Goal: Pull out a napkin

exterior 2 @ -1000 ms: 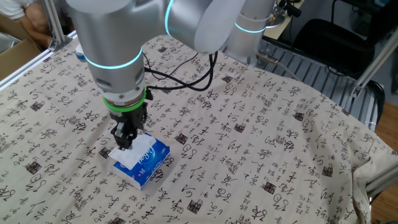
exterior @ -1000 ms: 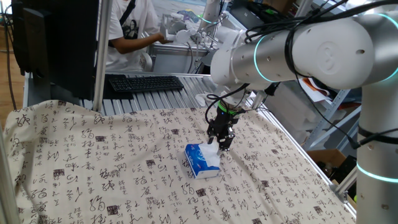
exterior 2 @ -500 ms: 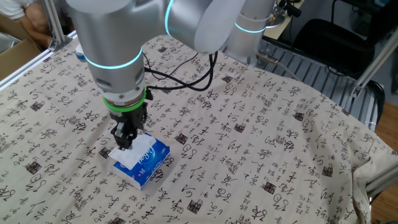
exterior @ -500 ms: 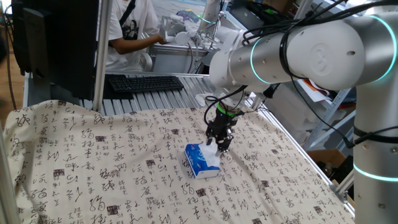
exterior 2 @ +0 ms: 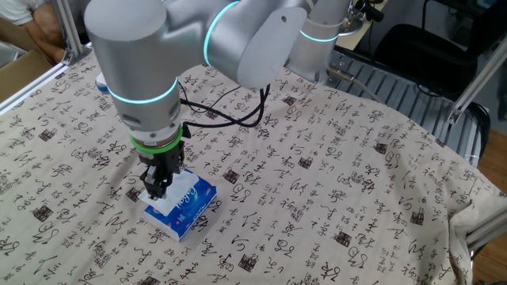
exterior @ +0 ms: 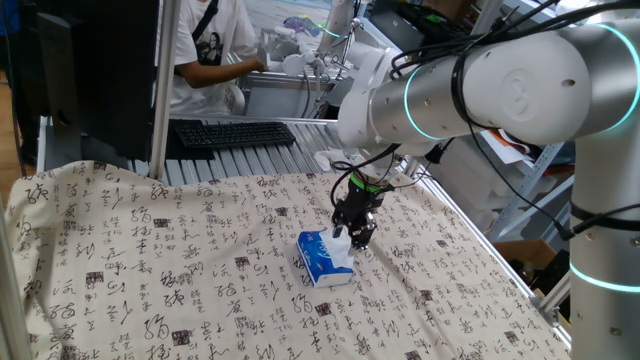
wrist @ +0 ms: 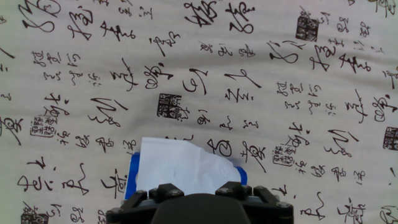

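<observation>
A blue-and-white tissue pack (exterior: pixel 318 265) lies on the patterned cloth, also seen in the other fixed view (exterior 2: pixel 190 207). A white napkin (exterior: pixel 344 252) sticks up out of its top slot (exterior 2: pixel 161 203). My gripper (exterior: pixel 358 238) points straight down onto the pack's top and its fingers are about half open at the napkin (exterior 2: pixel 156 188). In the hand view the wrinkled napkin (wrist: pixel 180 168) fills the space right under the gripper body, with the pack's blue edge (wrist: pixel 132 175) beside it; the fingertips are hidden.
A cloth with black characters (exterior: pixel 150 270) covers the table. A black keyboard (exterior: pixel 235 132) and a dark monitor (exterior: pixel 90 70) stand at the back, where a person (exterior: pixel 205 50) sits. The table's metal rail (exterior: pixel 480 250) runs along the right side.
The gripper has shifted only slightly over the pack. The pack and napkin stay where they were.
</observation>
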Motion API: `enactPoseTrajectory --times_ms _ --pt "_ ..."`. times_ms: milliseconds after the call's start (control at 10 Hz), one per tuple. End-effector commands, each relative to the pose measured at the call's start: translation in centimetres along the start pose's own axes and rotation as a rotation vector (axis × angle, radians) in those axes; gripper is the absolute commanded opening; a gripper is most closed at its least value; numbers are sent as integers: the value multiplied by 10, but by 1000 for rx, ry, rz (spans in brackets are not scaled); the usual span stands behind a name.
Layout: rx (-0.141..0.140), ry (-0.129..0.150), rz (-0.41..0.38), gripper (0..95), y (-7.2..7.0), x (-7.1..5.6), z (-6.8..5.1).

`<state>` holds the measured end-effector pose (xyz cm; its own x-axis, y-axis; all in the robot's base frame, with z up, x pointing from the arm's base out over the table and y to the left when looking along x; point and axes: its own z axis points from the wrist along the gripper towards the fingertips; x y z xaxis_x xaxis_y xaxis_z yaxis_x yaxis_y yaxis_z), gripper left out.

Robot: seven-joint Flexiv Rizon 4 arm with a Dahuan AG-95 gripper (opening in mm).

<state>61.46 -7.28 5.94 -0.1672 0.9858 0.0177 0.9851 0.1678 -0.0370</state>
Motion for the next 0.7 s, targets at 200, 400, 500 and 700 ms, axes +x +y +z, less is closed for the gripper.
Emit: enactPoseTrajectory --times_ms 200,400,500,700 --pt "10 -6 2 570 0 0 1" --pt "7 -5 1 570 -1 1 3" --pt "7 -4 0 570 -1 1 4" --pt "-1 -4 -4 570 -2 3 9"
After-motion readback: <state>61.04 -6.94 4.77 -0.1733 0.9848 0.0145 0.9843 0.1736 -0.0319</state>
